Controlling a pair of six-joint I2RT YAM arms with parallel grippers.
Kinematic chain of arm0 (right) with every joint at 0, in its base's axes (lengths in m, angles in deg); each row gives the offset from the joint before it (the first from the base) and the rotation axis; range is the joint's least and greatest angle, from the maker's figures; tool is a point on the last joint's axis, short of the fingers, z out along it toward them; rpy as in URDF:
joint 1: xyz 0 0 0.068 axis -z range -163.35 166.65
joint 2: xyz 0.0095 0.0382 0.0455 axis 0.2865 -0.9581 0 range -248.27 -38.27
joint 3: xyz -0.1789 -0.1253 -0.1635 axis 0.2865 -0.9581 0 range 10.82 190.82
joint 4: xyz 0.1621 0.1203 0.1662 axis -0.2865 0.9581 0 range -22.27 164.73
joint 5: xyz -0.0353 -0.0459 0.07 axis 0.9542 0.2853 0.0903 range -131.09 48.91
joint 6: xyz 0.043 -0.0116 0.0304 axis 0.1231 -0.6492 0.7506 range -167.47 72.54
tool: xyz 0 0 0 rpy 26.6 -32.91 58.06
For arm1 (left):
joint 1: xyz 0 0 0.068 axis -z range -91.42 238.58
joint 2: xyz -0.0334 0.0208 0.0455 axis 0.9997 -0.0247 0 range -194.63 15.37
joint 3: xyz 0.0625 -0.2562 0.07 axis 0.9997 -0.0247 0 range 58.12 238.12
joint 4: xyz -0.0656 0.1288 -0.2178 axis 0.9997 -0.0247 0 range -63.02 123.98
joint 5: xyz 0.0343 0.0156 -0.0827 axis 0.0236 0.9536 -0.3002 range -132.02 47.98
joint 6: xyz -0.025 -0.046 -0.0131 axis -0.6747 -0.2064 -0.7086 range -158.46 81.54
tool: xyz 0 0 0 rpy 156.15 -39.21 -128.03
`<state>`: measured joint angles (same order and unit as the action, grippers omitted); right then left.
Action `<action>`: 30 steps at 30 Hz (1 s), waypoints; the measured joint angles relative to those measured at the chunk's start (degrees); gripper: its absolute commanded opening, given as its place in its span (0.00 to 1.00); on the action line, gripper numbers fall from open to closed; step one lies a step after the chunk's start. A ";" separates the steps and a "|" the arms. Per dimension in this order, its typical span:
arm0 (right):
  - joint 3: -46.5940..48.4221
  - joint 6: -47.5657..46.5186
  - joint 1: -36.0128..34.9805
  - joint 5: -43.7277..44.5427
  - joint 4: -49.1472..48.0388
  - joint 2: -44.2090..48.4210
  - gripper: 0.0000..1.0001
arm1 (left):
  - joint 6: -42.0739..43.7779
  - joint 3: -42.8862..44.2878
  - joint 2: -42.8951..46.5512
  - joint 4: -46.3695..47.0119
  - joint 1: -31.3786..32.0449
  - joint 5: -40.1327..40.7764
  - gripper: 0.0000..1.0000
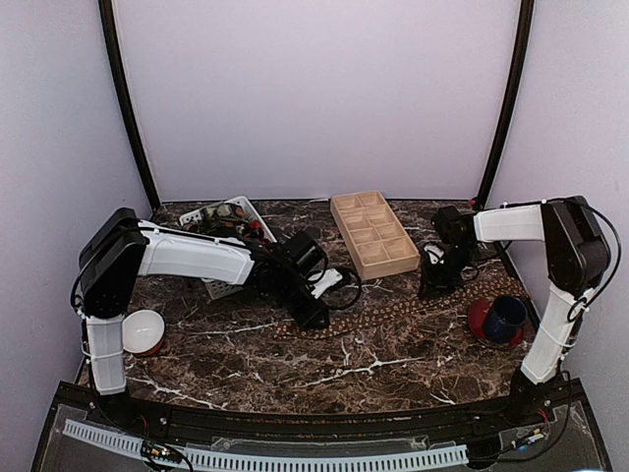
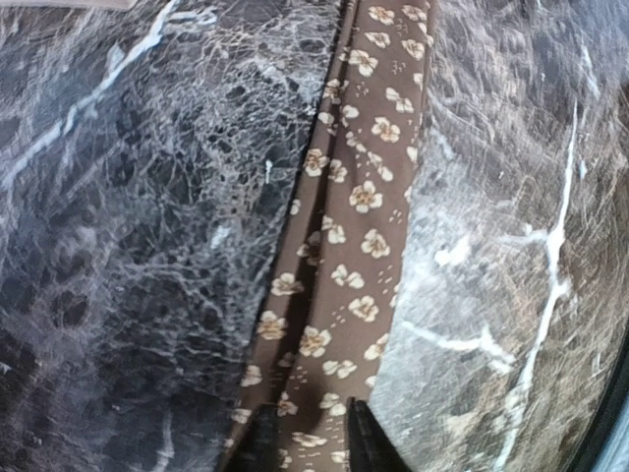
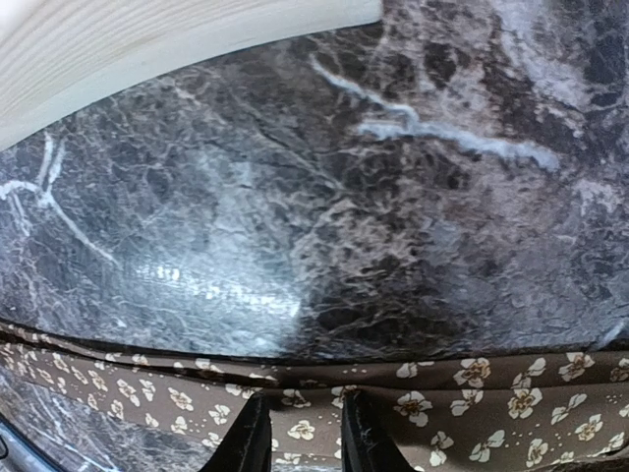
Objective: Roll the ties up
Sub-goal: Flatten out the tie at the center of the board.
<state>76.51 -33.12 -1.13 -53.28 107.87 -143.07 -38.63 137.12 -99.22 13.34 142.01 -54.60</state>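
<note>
So the brown tie (image 1: 393, 309) is lying stretched out flat on the counter (image 1: 295, 379), running roughly left to right with its right end angling a bit toward the back, and both arms are reaching down right over it. The left gripper (image 1: 313, 317) is sitting near the tie's left end, and the right gripper (image 1: 432, 287) is sitting further along to the right, just in front of the wooden tray (image 1: 373, 233). In the left wrist view the tie is running straight away from the fingers (image 2: 364, 444), so its long axis is lining up with where that gripper is pointing. In the right wrist view it's crossing sideways under the fingertips (image 3: 359, 433). Both grippers are looking slightly spread, 2 fingers with a narrow gap and flat fabric showing between, so I'm not reading either as pinching anything, though I can't tell if the tips are touching the cloth. I'm guessing the roll is starting from the left end, since the left arm is nearest it and the length is trailing off rightward. What look like more ties (image 1: 221, 221) are sitting in the white basket (image 1: 246, 205) back left.
</note>
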 measured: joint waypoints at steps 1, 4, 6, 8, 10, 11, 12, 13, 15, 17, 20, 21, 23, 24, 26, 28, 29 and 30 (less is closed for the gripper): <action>-0.20 -0.17 0.07 0.26 -0.15 0.22 0.25 | -0.33 0.00 0.00 -0.09 -0.07 0.55 0.40; -0.59 -0.31 0.37 0.55 -0.48 0.33 0.24 | -1.29 -0.70 0.22 0.11 -0.28 2.03 0.49; -0.59 -0.31 0.66 0.50 -0.50 0.35 0.24 | -1.44 -2.27 0.96 0.63 -0.42 2.23 0.58; -0.57 -0.28 0.70 0.46 -0.50 0.35 0.24 | -1.14 -4.59 2.29 1.86 -0.46 0.96 0.73; -0.48 -0.26 0.70 0.48 -0.39 0.35 0.24 | -0.57 -6.97 4.22 3.21 -0.22 -0.59 0.76; -0.42 -0.24 0.72 0.50 -0.33 0.35 0.24 | -0.33 -7.58 4.96 3.50 -0.02 -1.20 0.77; -0.35 -0.22 0.76 0.55 -0.24 0.35 0.24 | -0.24 -7.67 5.42 3.91 0.20 -2.08 0.78; -0.35 -0.17 0.85 0.66 -0.11 0.35 0.24 | -0.02 -7.43 5.53 4.59 0.39 -2.73 0.79; -0.35 -0.13 1.22 0.68 0.13 0.35 0.24 | 0.42 -6.03 4.87 4.70 0.76 -3.58 0.79; -0.35 -0.02 1.88 0.66 0.24 0.42 0.26 | 1.01 -3.63 2.84 4.79 1.29 -4.00 0.77; -0.39 0.68 3.02 0.63 0.33 0.68 0.29 | 1.73 -0.22 -1.42 5.20 1.86 -3.74 0.73; -0.46 0.96 3.26 0.66 0.33 0.92 0.30 | 1.90 0.24 -2.32 5.27 1.88 -3.43 0.70; -0.46 1.29 3.61 0.70 0.55 1.57 0.31 | 2.62 1.33 -4.61 5.20 1.90 -2.32 0.60; -0.46 1.31 3.78 0.66 0.61 2.03 0.31 | 2.51 1.99 -4.92 5.22 1.97 -1.77 0.55; -0.46 1.38 3.98 0.66 0.61 2.60 0.31 | 2.71 2.73 -5.64 5.16 1.99 -0.22 0.43; -0.46 1.40 3.98 0.66 0.66 2.82 0.31 | 2.71 2.84 -5.75 5.07 1.99 1.14 0.32; -0.46 1.40 3.98 0.66 0.66 2.82 0.31 | 2.73 2.86 -5.75 4.81 1.97 1.42 0.28; -0.46 1.40 3.98 0.63 0.70 2.82 0.31 | 2.86 2.89 -5.75 4.48 1.90 1.75 0.27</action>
<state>76.05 -31.72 2.84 -52.64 108.57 -140.25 -35.76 140.01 -104.97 17.82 143.91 -52.85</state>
